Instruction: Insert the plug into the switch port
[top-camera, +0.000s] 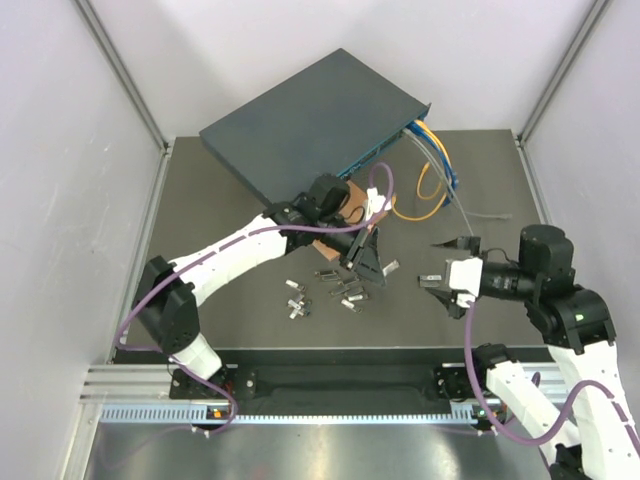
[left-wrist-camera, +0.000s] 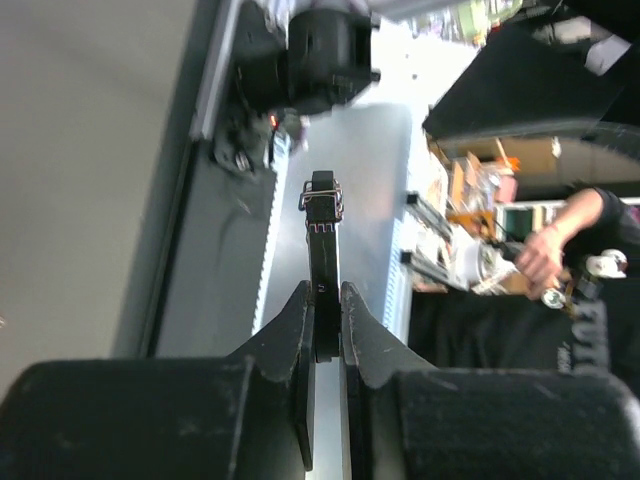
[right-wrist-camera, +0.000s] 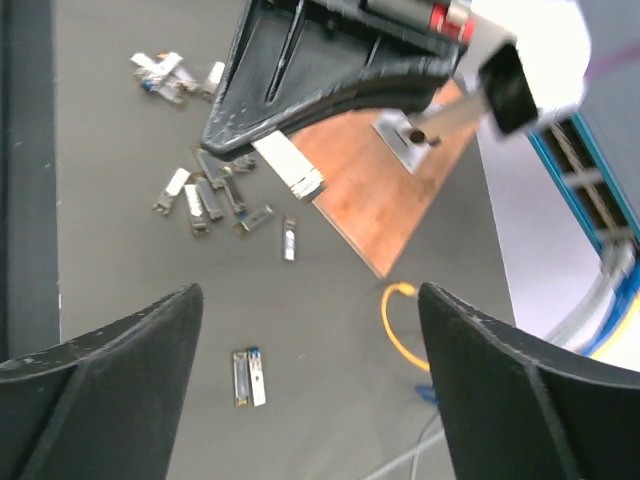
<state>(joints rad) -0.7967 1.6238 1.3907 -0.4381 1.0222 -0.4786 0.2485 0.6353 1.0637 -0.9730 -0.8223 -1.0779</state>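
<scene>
Left end effector (top-camera: 366, 262) clamped on plug (left-wrist-camera: 322, 215), short of switch (top-camera: 300, 125); insertion not yet done. Right end effector (top-camera: 434, 284) apart.

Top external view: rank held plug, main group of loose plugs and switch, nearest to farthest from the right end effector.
1. The held plug, just left of the right end effector, in the left end effector.
2. The main group of loose plugs, farther left, scattered.
3. The switch, far back-left.

Top camera looks down on the switch (top-camera: 310, 120) from high above; right wrist camera, nearer, shares its teal front; left wrist camera faces away.
</scene>
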